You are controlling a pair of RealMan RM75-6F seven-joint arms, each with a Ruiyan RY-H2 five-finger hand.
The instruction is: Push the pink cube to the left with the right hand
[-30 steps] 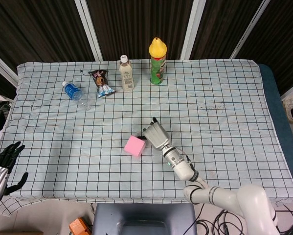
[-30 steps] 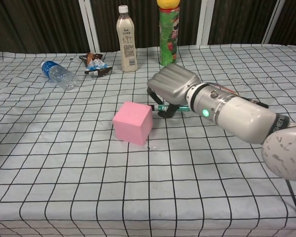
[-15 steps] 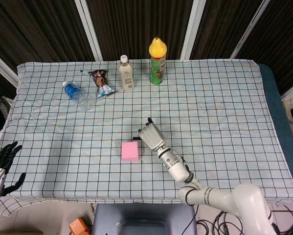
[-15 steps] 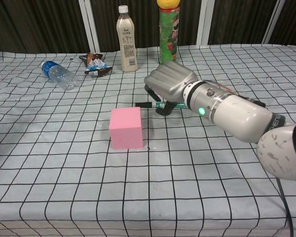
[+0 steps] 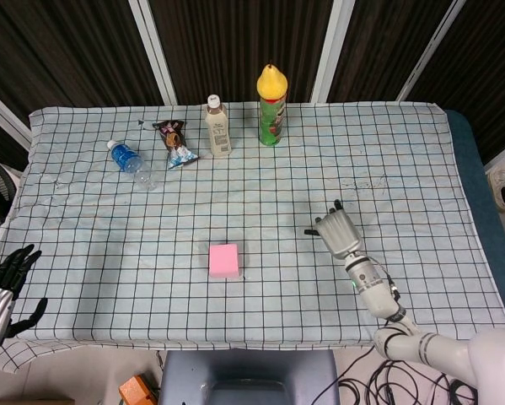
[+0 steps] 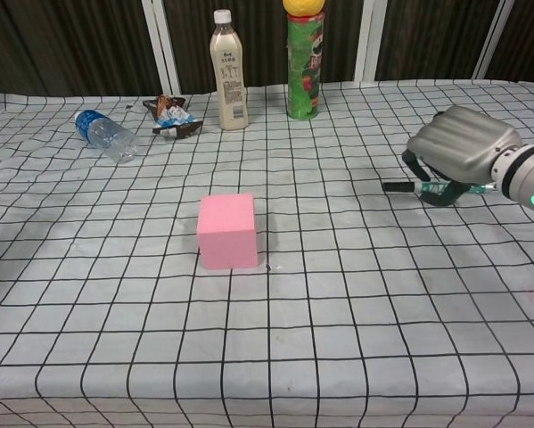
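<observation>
Right hand (image 6: 458, 152) gripping green pen (image 6: 423, 187), swung right, away from pink cube (image 6: 227, 230), cube unmoved

Two bottles (image 5: 217, 126), one can (image 5: 271, 106), one pink block (image 5: 224, 261), one snack packet (image 5: 175, 142).

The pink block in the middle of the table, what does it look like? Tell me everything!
The pink block is a plain cube, matte and soft-looking like foam, with no marks on it. It sits flat on the checked tablecloth, one face towards the chest camera. Nothing touches it: the right hand is well off to its right, and the bottles stand far behind it.
</observation>
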